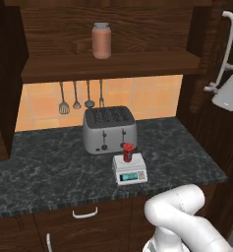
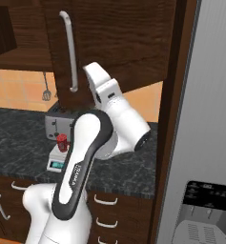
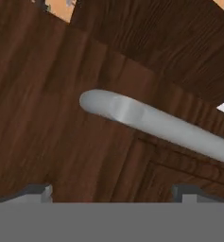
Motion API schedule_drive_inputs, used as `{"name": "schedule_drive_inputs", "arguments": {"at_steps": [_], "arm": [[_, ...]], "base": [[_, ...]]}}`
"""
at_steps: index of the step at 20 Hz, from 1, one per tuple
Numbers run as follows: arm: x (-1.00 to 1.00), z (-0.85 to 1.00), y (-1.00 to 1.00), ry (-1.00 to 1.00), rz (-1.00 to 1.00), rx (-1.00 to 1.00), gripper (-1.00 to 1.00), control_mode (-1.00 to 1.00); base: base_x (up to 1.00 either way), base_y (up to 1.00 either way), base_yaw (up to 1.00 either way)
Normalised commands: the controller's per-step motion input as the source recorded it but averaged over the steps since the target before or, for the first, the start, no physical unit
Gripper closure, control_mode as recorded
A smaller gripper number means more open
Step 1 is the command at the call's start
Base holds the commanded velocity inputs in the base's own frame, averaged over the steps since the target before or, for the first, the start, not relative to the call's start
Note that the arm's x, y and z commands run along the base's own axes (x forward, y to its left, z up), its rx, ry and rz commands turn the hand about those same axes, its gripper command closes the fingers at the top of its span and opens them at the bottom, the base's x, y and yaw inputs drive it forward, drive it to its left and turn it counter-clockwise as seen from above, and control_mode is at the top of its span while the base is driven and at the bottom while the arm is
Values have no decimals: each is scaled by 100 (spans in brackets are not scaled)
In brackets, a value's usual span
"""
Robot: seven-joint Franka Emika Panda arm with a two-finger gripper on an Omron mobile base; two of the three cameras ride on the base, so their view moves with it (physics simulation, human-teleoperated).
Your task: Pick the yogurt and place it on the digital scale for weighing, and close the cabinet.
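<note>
The red yogurt cup [image 1: 128, 152] stands upright on the white digital scale [image 1: 130, 171], in front of the toaster; they also appear as cup [image 2: 62, 142] and scale [image 2: 57, 160]. The dark wood cabinet [image 1: 113, 66] is open. Its right door [image 2: 114, 43] is swung out, with a long silver bar handle [image 2: 69, 50]. My gripper [image 2: 92, 70] is raised against that door, just right of the handle's lower end. In the hand view the gripper [image 3: 112, 193] is open, its tips wide apart with nothing between them, and the handle [image 3: 151, 122] crosses just ahead.
A pinkish-brown jar [image 1: 101, 40] with a grey lid stands on the cabinet shelf. A silver four-slot toaster [image 1: 109, 129] sits behind the scale on the dark stone counter [image 1: 44, 172]. Utensils [image 1: 76, 96] hang on the tiled wall. A grey fridge [image 2: 205, 143] stands at right.
</note>
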Motion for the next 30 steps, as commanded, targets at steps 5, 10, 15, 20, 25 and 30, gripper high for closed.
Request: {"name": "schedule_drive_inputs", "arguments": {"at_steps": [5, 10, 15, 20, 25, 30], "arm": [[100, 0, 100, 0, 0, -15, -100, -100], [98, 0, 69, 0, -2, -18, -100, -100], [100, 0, 58, -1, -5, -17, -100, -100], [100, -8, 37, -6, -7, -16, -100, -100], [74, -9, 5, -11, -1, -8, -100, -100], [9, 0, 18, -22, 0, -11, -100, -100]], "base": [[0, 0, 0], [0, 0, 0], [0, 0, 0], [0, 0, 0], [0, 0, 0], [0, 0, 0]]}}
